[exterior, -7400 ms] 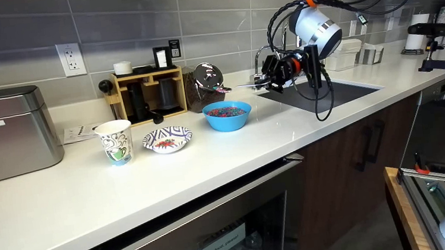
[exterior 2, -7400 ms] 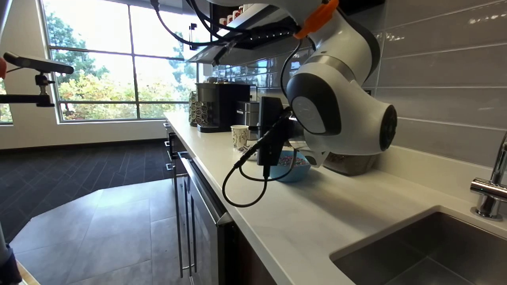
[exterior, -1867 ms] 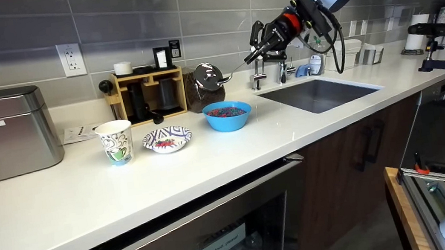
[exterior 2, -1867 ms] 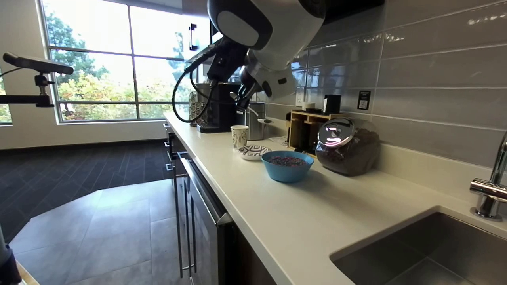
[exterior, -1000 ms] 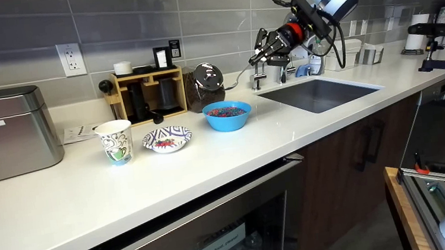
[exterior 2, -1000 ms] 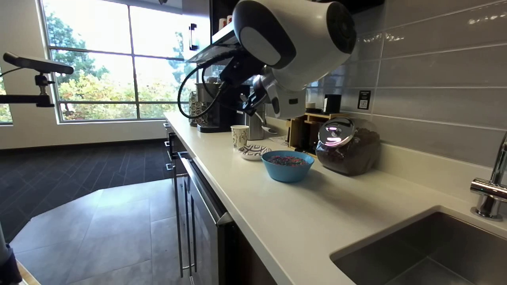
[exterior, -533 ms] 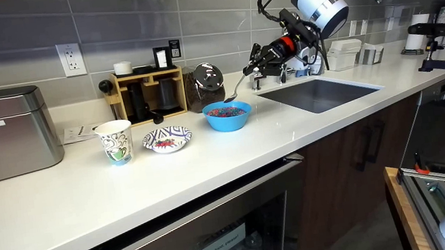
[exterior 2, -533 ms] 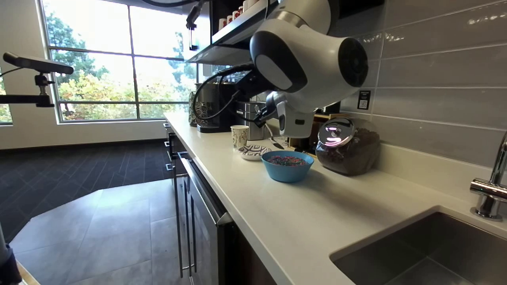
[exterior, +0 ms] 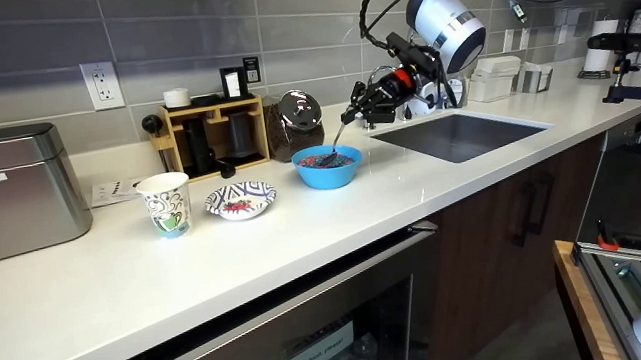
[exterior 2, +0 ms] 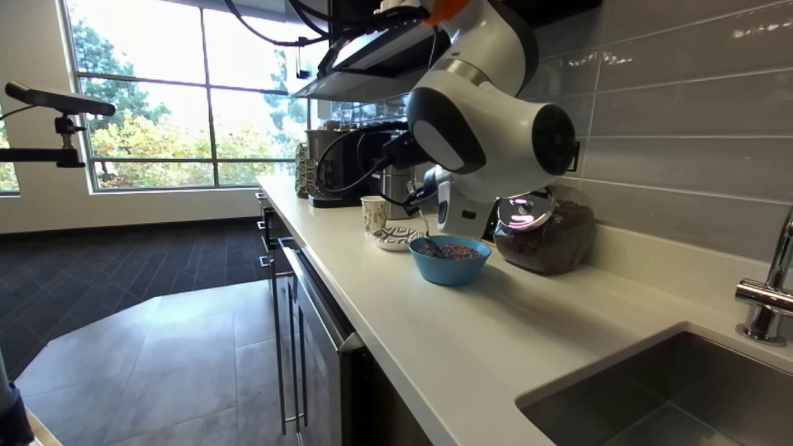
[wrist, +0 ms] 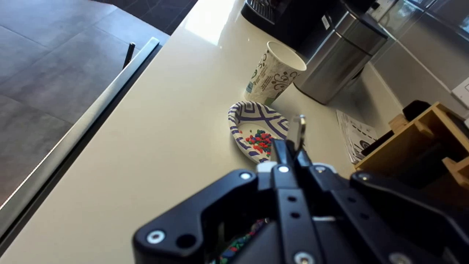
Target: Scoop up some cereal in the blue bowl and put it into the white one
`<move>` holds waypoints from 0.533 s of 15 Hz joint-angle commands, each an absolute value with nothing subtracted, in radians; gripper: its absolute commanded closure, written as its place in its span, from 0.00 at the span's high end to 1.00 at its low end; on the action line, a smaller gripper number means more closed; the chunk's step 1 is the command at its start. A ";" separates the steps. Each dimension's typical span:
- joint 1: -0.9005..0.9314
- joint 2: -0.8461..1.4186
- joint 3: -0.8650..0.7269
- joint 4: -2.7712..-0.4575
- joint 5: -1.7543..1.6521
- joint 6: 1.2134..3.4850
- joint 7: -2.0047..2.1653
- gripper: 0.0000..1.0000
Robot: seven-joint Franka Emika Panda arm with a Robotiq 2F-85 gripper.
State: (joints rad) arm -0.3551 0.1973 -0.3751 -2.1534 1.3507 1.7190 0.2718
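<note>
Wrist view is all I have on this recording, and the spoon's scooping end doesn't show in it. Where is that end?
Observer: In both exterior views, that end of the spoon is inside the blue bowl, at the cereal; how far it digs in, I can't tell.
Operator: Does anything stand near that bowl that I'm missing?
Observer: Yes, a jar, farther back toward the wall.
Operator: And on the side away from the white bowl?
Observer: The sink; in both exterior views the blue bowl stands between the two.
</note>
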 commanded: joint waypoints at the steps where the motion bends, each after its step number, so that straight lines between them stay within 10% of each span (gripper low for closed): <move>1: -0.359 0.262 -0.361 -2.116 1.391 1.723 0.298 0.01; 8: -0.363 0.334 -0.355 -2.080 1.441 1.728 0.263 0.01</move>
